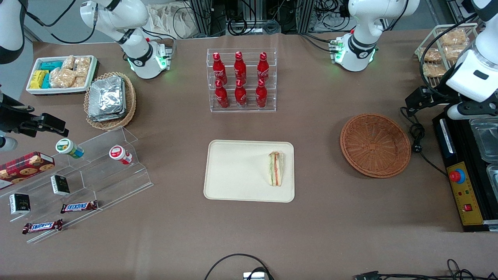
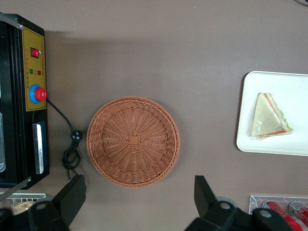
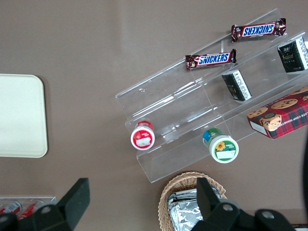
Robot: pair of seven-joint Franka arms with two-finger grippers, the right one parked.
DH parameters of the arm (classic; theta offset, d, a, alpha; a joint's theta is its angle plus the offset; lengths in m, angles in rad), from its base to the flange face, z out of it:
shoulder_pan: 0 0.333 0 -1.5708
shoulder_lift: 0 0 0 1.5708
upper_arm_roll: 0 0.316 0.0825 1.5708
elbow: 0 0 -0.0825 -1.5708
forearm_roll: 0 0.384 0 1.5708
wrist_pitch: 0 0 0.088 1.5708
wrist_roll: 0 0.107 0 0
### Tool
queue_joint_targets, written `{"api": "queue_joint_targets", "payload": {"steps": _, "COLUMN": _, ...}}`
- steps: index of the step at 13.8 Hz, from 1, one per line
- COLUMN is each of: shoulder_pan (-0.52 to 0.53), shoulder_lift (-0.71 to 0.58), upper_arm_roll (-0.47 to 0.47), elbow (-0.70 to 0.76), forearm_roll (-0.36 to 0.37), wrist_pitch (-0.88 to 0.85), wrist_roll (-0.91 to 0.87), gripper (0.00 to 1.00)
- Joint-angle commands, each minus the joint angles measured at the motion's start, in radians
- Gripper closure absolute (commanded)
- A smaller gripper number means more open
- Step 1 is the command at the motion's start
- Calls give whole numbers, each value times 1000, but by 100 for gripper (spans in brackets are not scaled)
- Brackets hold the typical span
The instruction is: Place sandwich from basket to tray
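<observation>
Sandwich [image 1: 276, 168] stands on edge on the tray [image 1: 233, 171], at the tray's end toward the basket [image 1: 375, 145]. Basket sits apart from the tray on the brown counter [image 1: 311, 124], toward the working arm's end. Pincer [image 2: 139, 197] hangs high above the basket, fingers [image 2: 72, 195] spread wide, holding nothing.

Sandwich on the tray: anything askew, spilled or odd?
Nothing stands out. The sandwich stands whole on the tray, near its edge toward the empty basket. The gripper hangs open above the table beside the basket, holding nothing.
</observation>
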Motion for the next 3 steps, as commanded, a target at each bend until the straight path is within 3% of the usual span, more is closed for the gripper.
{"api": "queue_joint_targets", "payload": {"steps": 1, "shoulder_pan": 26, "shoulder_lift": -17, "upper_arm_roll": -18, "elbow": -21, "forearm_roll": -19, "wrist_pitch": -14, "wrist_roll": 19, "gripper": 0}}
{"api": "queue_joint_targets", "payload": {"steps": 3, "shoulder_pan": 23, "shoulder_lift": -16, "upper_arm_roll": -16, "elbow": -21, "forearm_roll": -30, "wrist_pitch": -27, "wrist_roll": 34, "gripper": 0}}
